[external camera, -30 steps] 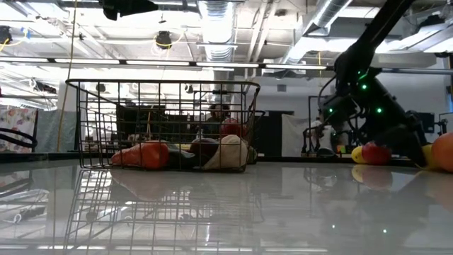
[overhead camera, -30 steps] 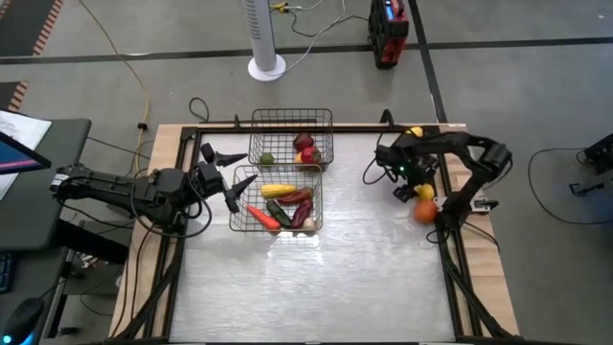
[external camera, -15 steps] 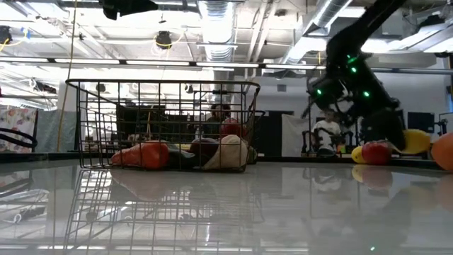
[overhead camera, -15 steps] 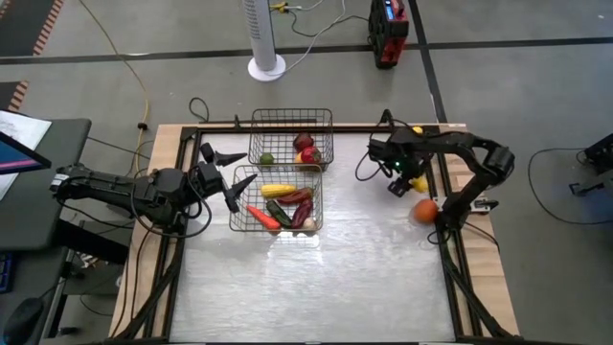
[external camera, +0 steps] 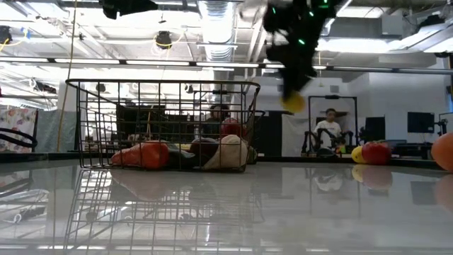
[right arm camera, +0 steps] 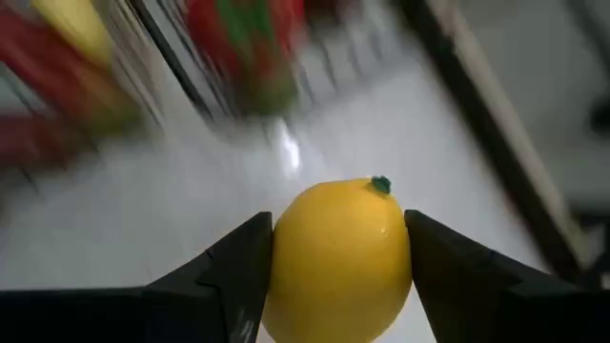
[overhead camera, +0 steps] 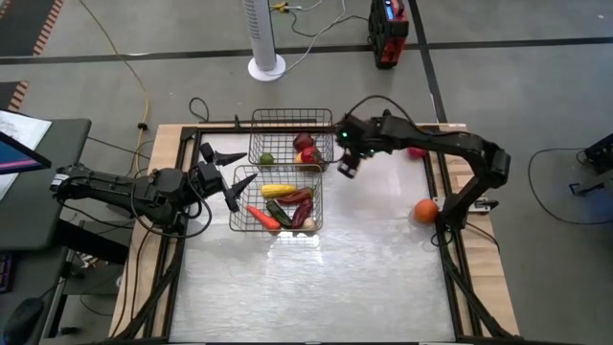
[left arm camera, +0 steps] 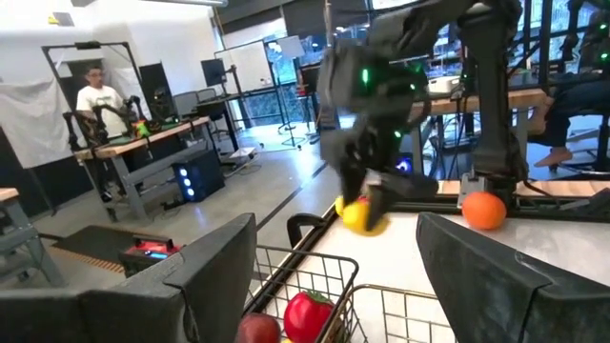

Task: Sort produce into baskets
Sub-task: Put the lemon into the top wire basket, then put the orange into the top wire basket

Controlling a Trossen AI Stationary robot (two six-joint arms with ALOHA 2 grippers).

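My right gripper (overhead camera: 347, 167) hangs above the table just right of the two black wire baskets, shut on a yellow lemon (right arm camera: 338, 257). The lemon also shows in the low view (external camera: 292, 103) and the left wrist view (left arm camera: 362, 215). The far basket (overhead camera: 292, 123) holds red fruits and a green one. The near basket (overhead camera: 236, 196) holds corn, a carrot and dark long vegetables. My left gripper (overhead camera: 225, 172) waits open, level, at the baskets' left side. My right gripper pinches the lemon between its two fingers (right arm camera: 238, 272), one on each of its opposite sides (right arm camera: 286, 262). The fingers slant down from the table's right. The lemon is lifted clear of the table, its green stem nub (right arm camera: 380, 184) pointing away from the wrist.
An orange (overhead camera: 424, 211) lies by the table's right edge, with a red fruit (overhead camera: 417, 151) farther back by the right rail. The low view also shows a yellow fruit (external camera: 357, 154) beside the red one. A person stands in the room beyond the table.
My right gripper has risen from the table's right edge with the lemon, lifting it clear. It has carried it toward the table's left, up to the baskets' right side, and has tipped to point more steeply down.
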